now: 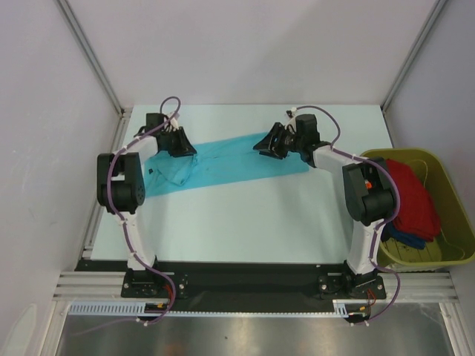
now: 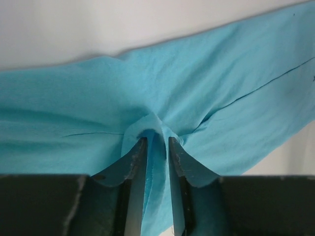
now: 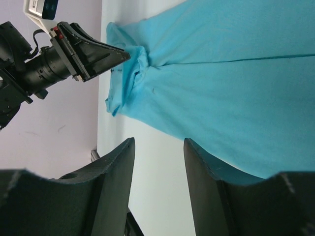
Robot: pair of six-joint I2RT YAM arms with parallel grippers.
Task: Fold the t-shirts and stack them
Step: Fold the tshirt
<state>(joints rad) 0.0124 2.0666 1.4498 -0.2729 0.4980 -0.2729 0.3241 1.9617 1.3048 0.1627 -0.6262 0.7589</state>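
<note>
1. Shirt: turquoise, spread flat across the far part of the worktop, between the two arms.
2. Left end effector: pinching a raised fold near the shirt's left end, with cloth bunched between the fingers.
3. Right end effector: spread, nothing between the fingers, hovering at the shirt's right end, partly over cloth and partly over bare worktop.
4. Red shirt and blue shirt: heaped in the tub at the right, not yet folded.
5. Risk, one-sided pull: with only the left end held, likely to drag or skew the whole shirt rather than fold it.
6. Risk, thin pinch: only a small pucker caught, so liable to slip free under a lift, or to carry one layer and leave the other behind.
7. Risk, right side: could close on bare worktop or catch just the hem.
8. Writing: none readable. Small dark label near the shirt's left end, too small to read. White tag on the left arm, blurred.
</note>
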